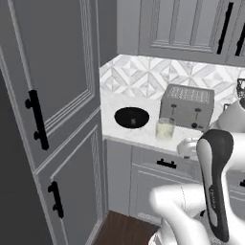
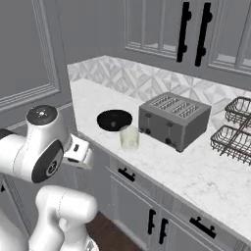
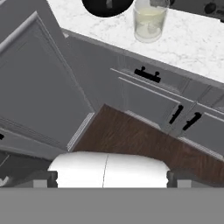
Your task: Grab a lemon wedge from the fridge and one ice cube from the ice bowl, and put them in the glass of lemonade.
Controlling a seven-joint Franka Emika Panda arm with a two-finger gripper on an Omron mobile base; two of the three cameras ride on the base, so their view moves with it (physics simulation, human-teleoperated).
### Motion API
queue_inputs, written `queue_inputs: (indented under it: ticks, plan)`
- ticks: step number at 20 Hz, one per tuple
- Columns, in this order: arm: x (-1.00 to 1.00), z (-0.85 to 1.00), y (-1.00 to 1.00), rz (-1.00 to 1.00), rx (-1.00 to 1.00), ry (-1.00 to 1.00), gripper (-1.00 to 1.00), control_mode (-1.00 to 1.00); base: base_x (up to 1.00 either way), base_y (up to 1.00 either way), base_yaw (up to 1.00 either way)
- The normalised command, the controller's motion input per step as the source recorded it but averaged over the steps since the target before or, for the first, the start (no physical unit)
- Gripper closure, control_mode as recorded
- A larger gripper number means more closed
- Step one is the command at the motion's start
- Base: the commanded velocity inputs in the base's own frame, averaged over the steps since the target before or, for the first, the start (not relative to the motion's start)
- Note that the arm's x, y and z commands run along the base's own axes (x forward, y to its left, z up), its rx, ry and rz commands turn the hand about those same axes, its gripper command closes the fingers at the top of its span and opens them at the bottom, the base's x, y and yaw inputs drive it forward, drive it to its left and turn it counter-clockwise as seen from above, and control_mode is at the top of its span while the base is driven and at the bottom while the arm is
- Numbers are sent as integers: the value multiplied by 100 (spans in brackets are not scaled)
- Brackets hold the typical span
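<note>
The black ice bowl (image 1: 131,117) sits on the marble counter, and the glass of lemonade (image 1: 165,129) stands just to its right, close to the counter's front edge. The hand view catches the bowl (image 3: 107,5) at its top edge with a small pale ice cube (image 3: 109,4) inside, and the glass (image 3: 149,22) beside it. My gripper (image 3: 111,179) hangs in front of the counter, above its height, looking down at the base cabinets and floor. Its fingertips (image 3: 44,178) stand wide apart with nothing between them. The lemon wedge and fridge are out of view.
A silver toaster (image 1: 186,106) stands behind the glass. A tall grey panelled cabinet (image 1: 57,95) with black handles closes off the left. Wire baskets (image 2: 235,130) sit at the counter's right. Drawers and doors (image 3: 148,87) run under the counter above a dark wood floor (image 3: 131,135).
</note>
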Motion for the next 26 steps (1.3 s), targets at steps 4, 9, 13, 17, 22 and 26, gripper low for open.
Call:
queue_inputs:
  ticks: [4, 9, 13, 17, 22, 26]
  plan:
    - [0, 0, 0, 0, 0, 0, -100, 100, -89, 58, 44]
    - [0, 0, 0, 0, 0, 0, -100, 100, -31, 73, 68]
    - [0, 0, 0, 0, 0, 0, -100, 100, -35, 48, 76]
    - [0, 0, 0, 0, 0, 0, -100, 100, -50, 42, 75]
    - [0, 0, 0, 0, 0, 0, -100, 100, -53, 19, 71]
    - [0, 0, 0, 0, 0, 0, -100, 100, -63, -3, 45]
